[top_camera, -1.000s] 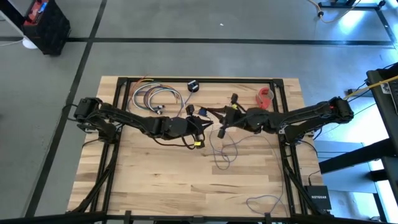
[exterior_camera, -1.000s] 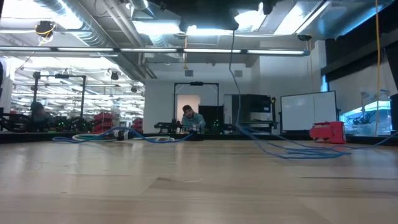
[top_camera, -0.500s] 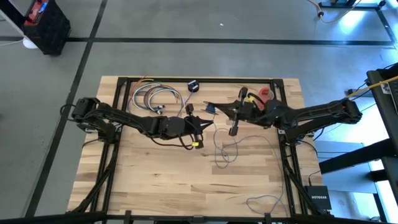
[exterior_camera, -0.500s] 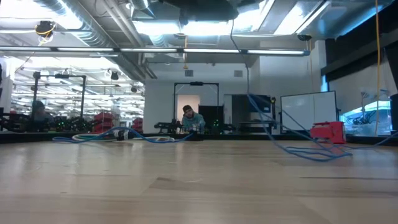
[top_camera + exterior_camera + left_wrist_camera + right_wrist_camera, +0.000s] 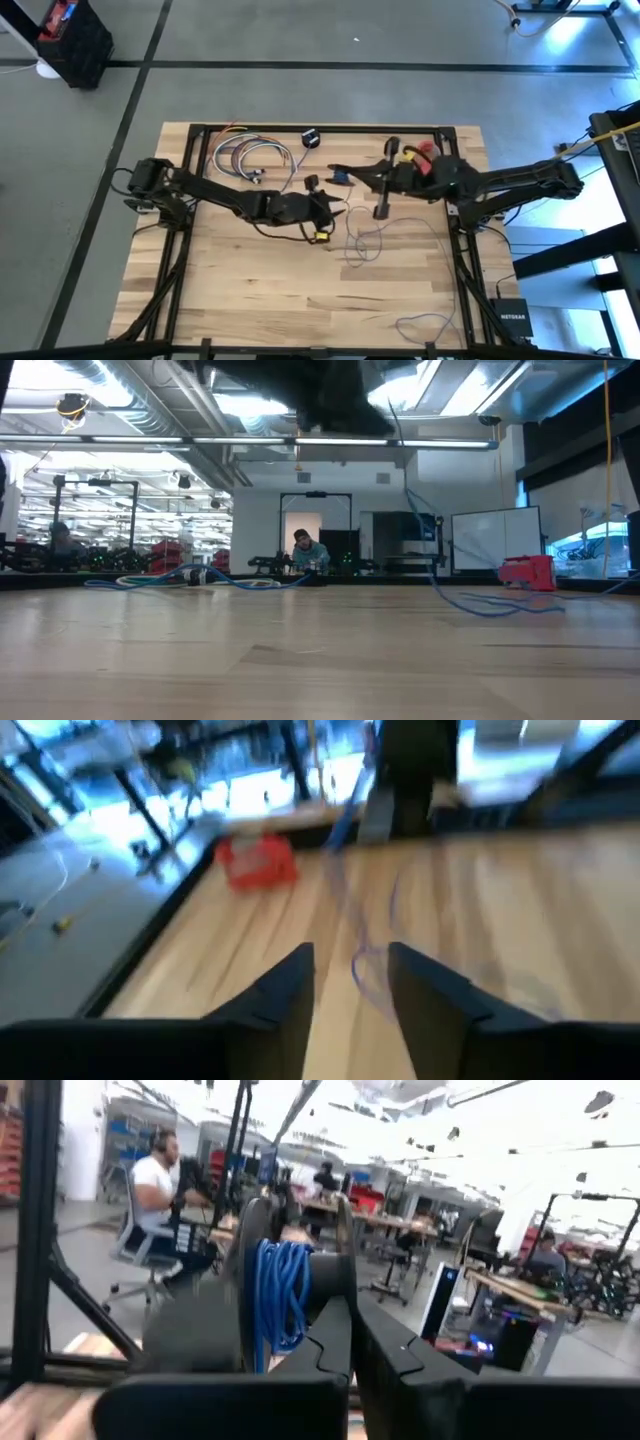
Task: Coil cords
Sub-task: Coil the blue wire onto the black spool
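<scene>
Blue cord (image 5: pixel 280 1295) wound on a spool sits above the closed right tool (image 5: pixel 353 1342).

wooden table (image 5: pixel 250 290), cords (image 5: pixel 362 242), red roll (image 5: pixel 428 152)

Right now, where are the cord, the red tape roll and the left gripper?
cord (image 5: pixel 365 243): high view, on the loose loops lying on the table.
red tape roll (image 5: pixel 257 861): left wrist view, on its red side.
left gripper (image 5: pixel 352 982): left wrist view, midway between its fingertips.
</scene>
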Controlling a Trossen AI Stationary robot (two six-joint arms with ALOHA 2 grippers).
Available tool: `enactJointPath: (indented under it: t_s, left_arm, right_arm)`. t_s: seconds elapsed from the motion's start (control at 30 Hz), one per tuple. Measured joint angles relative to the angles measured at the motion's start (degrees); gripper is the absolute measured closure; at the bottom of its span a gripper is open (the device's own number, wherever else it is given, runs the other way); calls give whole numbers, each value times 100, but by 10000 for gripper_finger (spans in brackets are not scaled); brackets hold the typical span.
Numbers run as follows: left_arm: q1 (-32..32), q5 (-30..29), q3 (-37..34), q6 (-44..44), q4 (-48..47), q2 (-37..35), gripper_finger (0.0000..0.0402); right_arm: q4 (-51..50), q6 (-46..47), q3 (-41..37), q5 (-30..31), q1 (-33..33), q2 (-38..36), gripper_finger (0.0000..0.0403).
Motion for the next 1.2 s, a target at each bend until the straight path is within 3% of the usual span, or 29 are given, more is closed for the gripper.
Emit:
enactJointPath:
  t_s: [0.17,0.43,0.67,1.2]
  left_arm:
    - [-43,-13,35,-52,-418,-283,243]
    - [-258,19,22,223,-304,-540,253]
    - [-17,844,9,91,-142,-438,258]
    - [291,1007,13,-145,555,185,259]
  right_arm:
    - [-404,-5,17,-16,2,4,398]
    - [-540,-48,4,-16,2,5,398]
    - [-493,-166,4,-16,2,9,398]
    - [-335,-442,-5,-274,2,13,398]
